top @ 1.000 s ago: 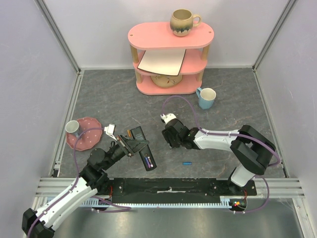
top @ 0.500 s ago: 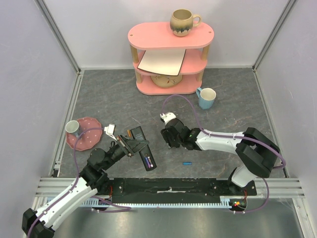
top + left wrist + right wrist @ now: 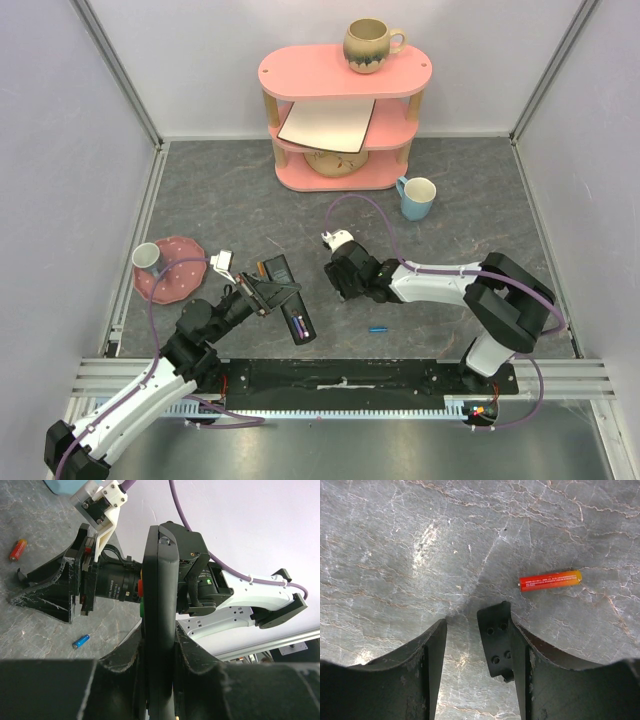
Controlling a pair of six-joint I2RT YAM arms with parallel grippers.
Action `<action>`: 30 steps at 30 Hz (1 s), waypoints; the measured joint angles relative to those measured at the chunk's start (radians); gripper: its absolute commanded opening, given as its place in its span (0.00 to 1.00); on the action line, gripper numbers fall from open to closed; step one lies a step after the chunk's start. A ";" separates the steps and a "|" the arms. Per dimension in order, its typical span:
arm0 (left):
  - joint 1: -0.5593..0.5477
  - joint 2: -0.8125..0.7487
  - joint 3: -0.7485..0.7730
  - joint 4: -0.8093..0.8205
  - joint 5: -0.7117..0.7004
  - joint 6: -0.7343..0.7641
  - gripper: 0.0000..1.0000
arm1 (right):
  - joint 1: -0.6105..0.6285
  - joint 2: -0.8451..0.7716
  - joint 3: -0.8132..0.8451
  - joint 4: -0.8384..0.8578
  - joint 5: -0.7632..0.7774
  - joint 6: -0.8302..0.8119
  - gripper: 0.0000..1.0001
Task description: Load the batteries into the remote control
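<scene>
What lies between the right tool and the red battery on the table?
Nothing. In the right wrist view, only bare grey table shows between the right tool and the red battery.

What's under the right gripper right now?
Right wrist view: under the open right gripper, a small black piece with holes shows between its fingers; a red battery lies just past the tips, off to one side, untouched. From above, the gripper covers that spot.
</scene>
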 measured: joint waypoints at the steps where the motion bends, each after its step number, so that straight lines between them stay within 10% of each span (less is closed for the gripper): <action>1: 0.000 0.000 0.000 0.000 0.000 0.000 0.02 | 0.000 0.001 0.000 0.003 0.000 0.000 0.57; 30: 0.000 0.031 0.000 0.003 0.000 0.000 0.02 | -0.005 -0.017 -0.020 0.010 0.052 0.030 0.03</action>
